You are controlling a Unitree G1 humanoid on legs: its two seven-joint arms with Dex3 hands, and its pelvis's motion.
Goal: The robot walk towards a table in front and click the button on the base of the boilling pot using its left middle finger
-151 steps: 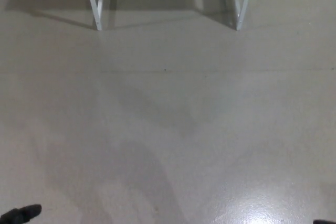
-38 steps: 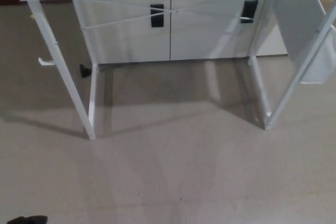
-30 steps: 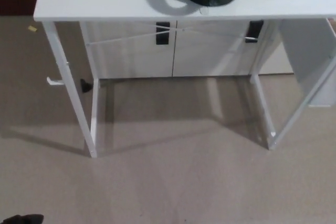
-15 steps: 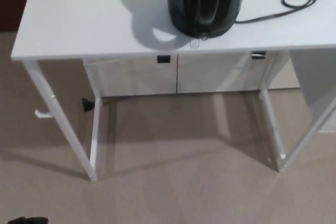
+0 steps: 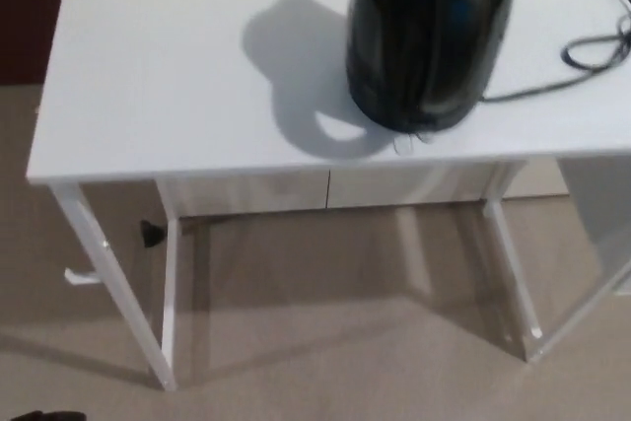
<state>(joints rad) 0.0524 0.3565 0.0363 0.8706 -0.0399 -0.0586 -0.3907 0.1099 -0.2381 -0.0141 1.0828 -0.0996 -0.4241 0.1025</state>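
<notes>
**Black pot near the tabletop's front edge**

Black at the bottom-left corner, a sliver of the left hand [image 5: 39, 415] shows; whether its fingers are apart or closed cannot be told. No right hand shows. Ahead, the white tabletop [image 5: 168, 76] carries the glossy black boiling pot [image 5: 429, 32], its small pale button [image 5: 404, 144] facing front. A black cord [image 5: 582, 46] trails to the right.
</notes>
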